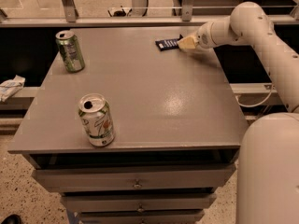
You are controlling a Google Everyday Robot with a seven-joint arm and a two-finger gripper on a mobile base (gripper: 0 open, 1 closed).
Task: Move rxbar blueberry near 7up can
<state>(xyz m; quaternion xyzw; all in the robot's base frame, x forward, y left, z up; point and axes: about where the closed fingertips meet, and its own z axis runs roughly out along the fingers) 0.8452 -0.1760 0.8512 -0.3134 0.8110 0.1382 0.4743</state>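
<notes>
The rxbar blueberry (167, 44) is a small dark navy wrapper lying flat near the far right edge of the grey table (154, 92). My gripper (187, 42) is low over the table at the bar's right end and touches or nearly touches it. The 7up can (96, 120), white with green markings and a red spot, stands upright near the front left edge, far from the bar.
An all-green can (70, 51) stands upright at the far left corner. My white arm (261, 36) reaches in from the right and its base (268, 171) stands at the front right. Drawers (135, 183) sit below the tabletop. A rail (140, 20) runs behind the table.
</notes>
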